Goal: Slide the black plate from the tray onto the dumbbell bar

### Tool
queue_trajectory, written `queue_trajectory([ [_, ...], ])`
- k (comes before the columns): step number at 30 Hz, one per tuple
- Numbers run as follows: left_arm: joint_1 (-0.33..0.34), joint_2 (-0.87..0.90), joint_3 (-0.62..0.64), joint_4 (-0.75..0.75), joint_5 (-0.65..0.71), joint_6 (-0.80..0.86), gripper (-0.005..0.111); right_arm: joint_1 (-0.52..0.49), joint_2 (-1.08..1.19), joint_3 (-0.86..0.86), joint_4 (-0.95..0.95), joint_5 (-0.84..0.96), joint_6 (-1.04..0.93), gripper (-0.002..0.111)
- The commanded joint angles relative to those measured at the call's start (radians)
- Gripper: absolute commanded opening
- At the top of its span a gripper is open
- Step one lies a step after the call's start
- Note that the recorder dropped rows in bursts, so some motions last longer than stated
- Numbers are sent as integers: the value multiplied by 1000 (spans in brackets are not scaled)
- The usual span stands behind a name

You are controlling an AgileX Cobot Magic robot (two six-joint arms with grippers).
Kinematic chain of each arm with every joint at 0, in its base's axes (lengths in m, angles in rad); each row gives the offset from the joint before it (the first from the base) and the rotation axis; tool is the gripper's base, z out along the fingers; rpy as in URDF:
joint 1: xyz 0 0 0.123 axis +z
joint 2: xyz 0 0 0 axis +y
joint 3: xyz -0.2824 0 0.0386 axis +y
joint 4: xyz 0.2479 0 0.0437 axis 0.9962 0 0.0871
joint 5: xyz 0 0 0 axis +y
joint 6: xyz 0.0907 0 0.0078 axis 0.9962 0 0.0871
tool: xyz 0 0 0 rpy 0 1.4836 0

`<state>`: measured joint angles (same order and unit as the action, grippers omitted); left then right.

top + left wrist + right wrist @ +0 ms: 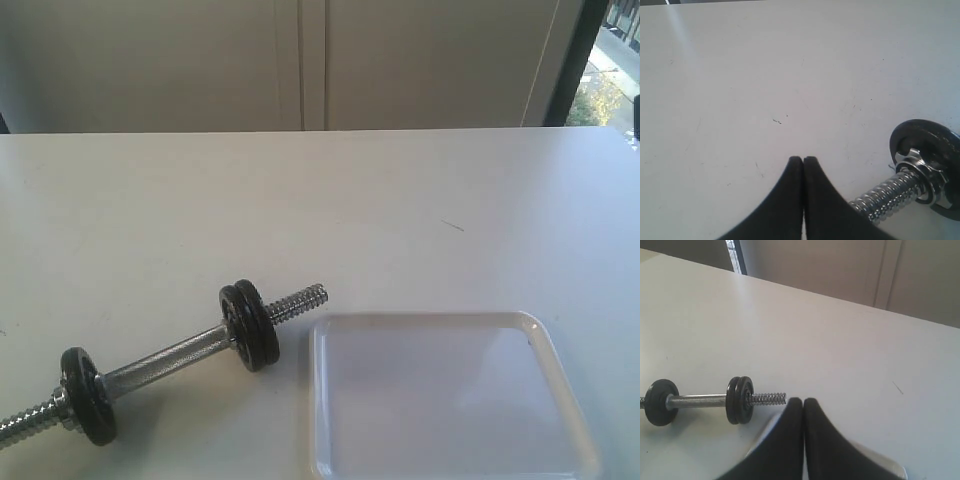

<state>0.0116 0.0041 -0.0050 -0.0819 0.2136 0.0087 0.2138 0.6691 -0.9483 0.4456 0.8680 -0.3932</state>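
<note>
White table (300, 200): threaded chrome dumbbell bar (170, 360), translucent rounded tray (440, 400)

Three views, all with dumbbell bar (165, 361)

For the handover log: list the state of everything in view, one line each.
tray: flat on the table, nothing in it.
dumbbell bar: lying on the table beside the tray.
paired black plates: on the bar, upright, side by side.
single black plate: upright on the bar's other end.
collar nut: against the single plate.
left pincer: shut, empty.
right pincer: shut, empty.
</note>
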Motion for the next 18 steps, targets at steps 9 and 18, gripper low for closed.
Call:
queue_trajectory([
  [9, -7, -4, 5, 2, -4, -9, 0, 56, -38, 7, -25, -2, 4, 0],
  [18, -7, -4, 5, 2, -4, -9, 0, 163, -426, 250, -5, -302, -13, 0],
])
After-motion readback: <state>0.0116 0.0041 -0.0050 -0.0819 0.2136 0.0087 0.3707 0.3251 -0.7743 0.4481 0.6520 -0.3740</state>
